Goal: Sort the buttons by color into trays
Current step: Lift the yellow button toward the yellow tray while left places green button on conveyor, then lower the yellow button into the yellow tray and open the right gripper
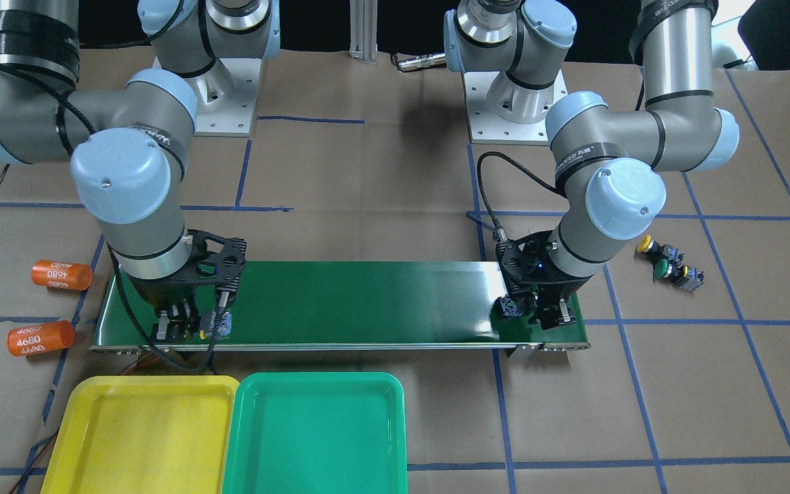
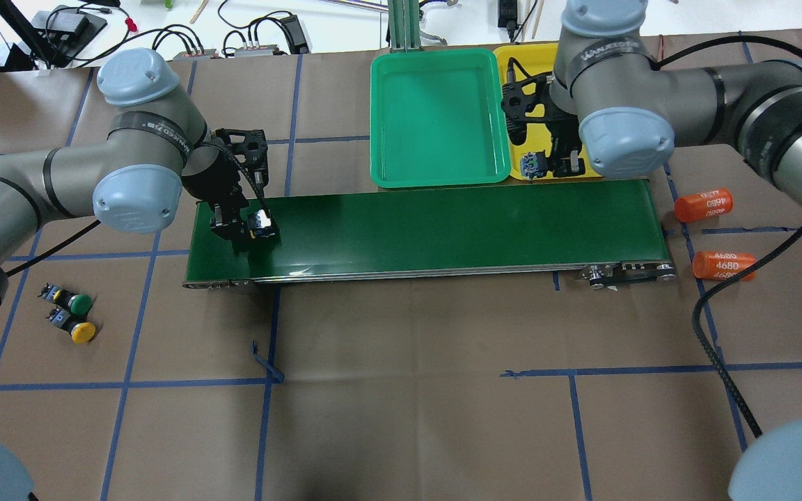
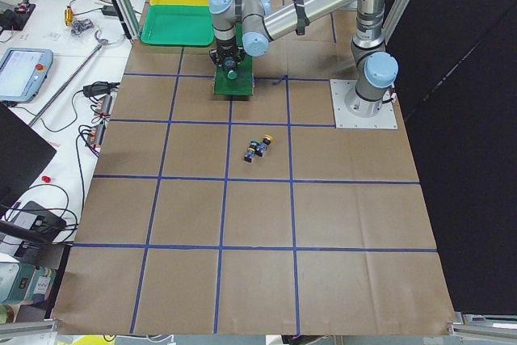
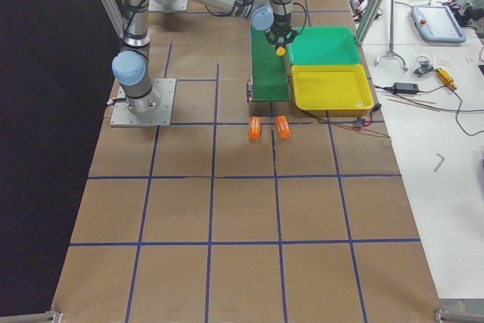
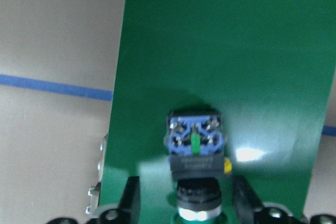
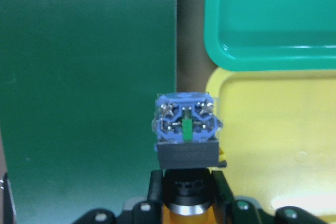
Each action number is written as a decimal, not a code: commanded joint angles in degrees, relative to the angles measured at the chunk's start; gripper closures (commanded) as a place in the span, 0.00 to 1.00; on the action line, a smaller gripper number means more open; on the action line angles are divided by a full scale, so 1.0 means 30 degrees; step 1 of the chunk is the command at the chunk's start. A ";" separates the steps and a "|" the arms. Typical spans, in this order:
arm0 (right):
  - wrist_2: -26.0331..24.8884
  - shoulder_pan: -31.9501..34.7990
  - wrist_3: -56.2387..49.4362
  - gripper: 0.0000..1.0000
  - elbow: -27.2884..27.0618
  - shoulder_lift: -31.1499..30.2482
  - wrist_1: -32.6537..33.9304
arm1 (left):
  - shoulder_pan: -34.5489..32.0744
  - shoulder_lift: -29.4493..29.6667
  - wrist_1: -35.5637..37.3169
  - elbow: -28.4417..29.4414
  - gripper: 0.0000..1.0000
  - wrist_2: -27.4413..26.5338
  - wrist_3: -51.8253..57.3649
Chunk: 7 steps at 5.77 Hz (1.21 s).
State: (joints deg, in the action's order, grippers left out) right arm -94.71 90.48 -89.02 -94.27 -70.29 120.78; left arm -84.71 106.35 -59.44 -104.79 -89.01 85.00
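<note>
Front view: I'm seeing right hand point(image 1: 195, 328) clamping button point(image 1: 217, 322) by neck at belt point(image 1: 367, 302) end, beside yellow tray point(image 1: 141, 432) and green tray point(image 1: 313, 432), likely for drop.
Overhead: left hand point(image 2: 237, 227) hanging spread around second button point(image 2: 260, 224) lying on belt's far end, probably so belt is carrying it across. Two loose buttons point(image 2: 81, 304) lying on desk point(image 2: 401, 417).
Left wrist: fingers not touching it.
Right wrist: gripped cap looking yellow, over yellow tray's edge.

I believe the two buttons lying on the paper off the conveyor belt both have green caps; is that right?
Not quite: one is a green-capped button, but the other is a yellow-capped button, as the overhead view shows. Both do lie on the paper off the conveyor belt.
</note>
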 commanded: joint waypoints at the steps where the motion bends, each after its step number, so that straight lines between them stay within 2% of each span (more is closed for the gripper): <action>1: 0.0485 -0.1505 -0.0737 0.89 0.2636 0.2669 0.1565 | 0.2929 -0.1164 -0.1093 -0.0167 0.17 -0.0270 0.0055; 2: 0.0456 -0.1538 -0.0767 0.89 0.5381 0.5038 0.1778 | 0.5099 -0.1694 -0.1423 -0.0401 0.13 -0.0183 0.0258; 3: 0.0456 -0.1538 -0.0999 0.87 0.6946 0.6889 0.1780 | 0.6948 -0.1438 -0.1630 -0.0403 0.13 -0.0153 0.3306; 4: 0.0572 -0.1538 -0.0915 0.02 0.6846 0.7343 0.1519 | 0.8707 -0.1291 -0.2299 -0.0490 0.13 -0.0124 0.6991; 5: 0.0631 -0.1538 -0.0856 0.00 0.6845 0.7028 0.1430 | 0.9826 -0.1115 -0.2451 -0.0491 0.13 -0.0268 1.0711; 6: 0.0574 -0.1509 -0.0797 0.00 0.6787 0.6445 0.1110 | 1.0621 -0.0446 -0.2191 -0.0201 0.19 -0.0328 1.3706; 7: 0.0631 -0.1277 -0.0652 0.00 0.6815 0.5105 -0.0837 | 1.1209 0.0402 -0.1985 -0.0169 0.18 -0.0734 1.6753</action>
State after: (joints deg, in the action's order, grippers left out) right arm -92.90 86.18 -91.31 -73.87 -51.98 122.31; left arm -53.06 105.41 -65.92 -105.54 -90.35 126.44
